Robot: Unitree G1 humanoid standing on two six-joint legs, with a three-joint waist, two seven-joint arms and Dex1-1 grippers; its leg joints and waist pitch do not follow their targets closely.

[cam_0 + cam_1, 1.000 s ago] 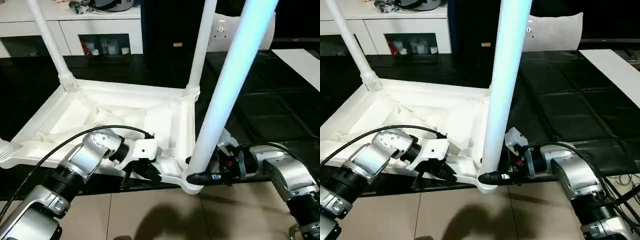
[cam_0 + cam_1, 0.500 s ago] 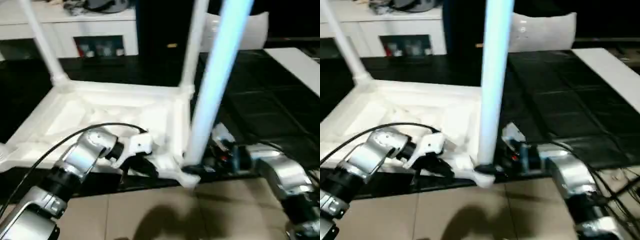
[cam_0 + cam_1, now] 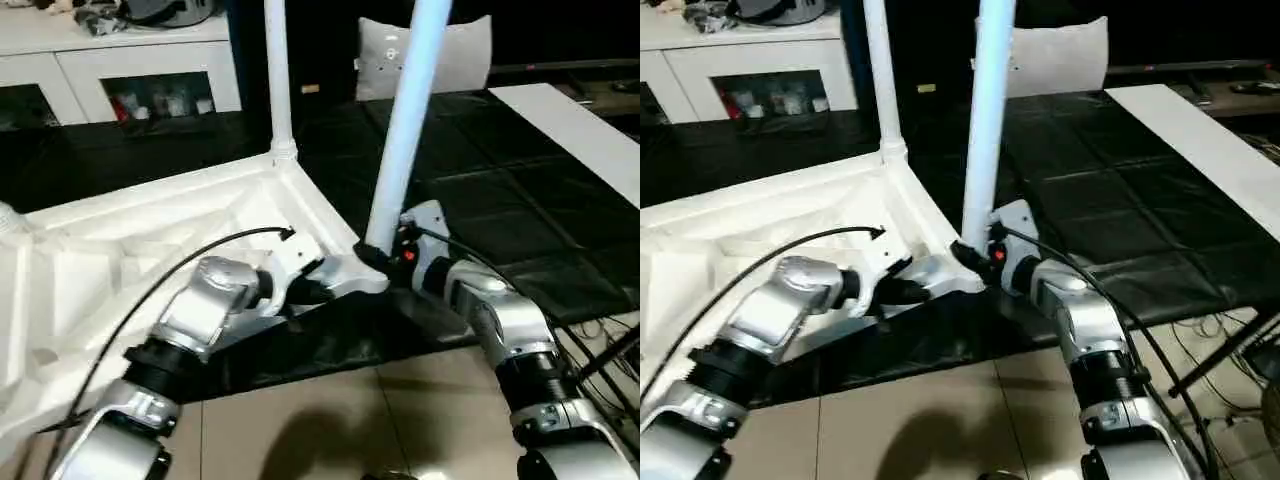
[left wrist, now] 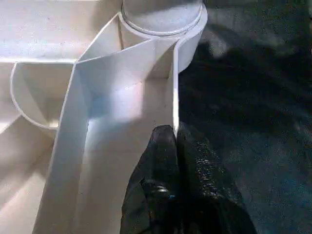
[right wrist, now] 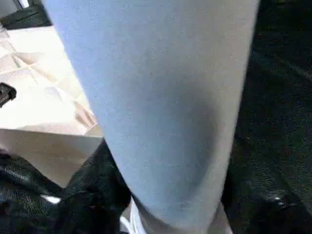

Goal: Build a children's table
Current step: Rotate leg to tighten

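Since a second ago the upturned children's table (image 3: pixel 150 250) has swung round: its near corner, then low and centre in the head views, now sits mid-frame, and the far rim runs off toward the left edge. It rests ribbed side up on the dark tabletop (image 3: pixel 500 200).

Two legs show in the left eye view: a near leg (image 3: pixel 400 130) rising from the grasped corner socket and a far leg (image 3: pixel 277 70) at upper centre. A stub of a third socket or leg (image 3: pixel 8 222) shows at the left edge.

The left hand (image 3: pixel 318 288) pinches the table's rim just beside that corner; the left wrist view shows its black fingers (image 4: pixel 165 165) pressed together on the thin rim wall, with the round socket (image 4: pixel 163 19) above, a detail hidden from the head camera. The right hand (image 3: pixel 970 258) grips the base of the near leg; the right wrist view shows dark fingers (image 5: pixel 97 190) wrapped beside the pale tube.

A white cabinet (image 3: pixel 120 60) stands at upper left, a pale cushion (image 3: pixel 440 55) at upper centre.
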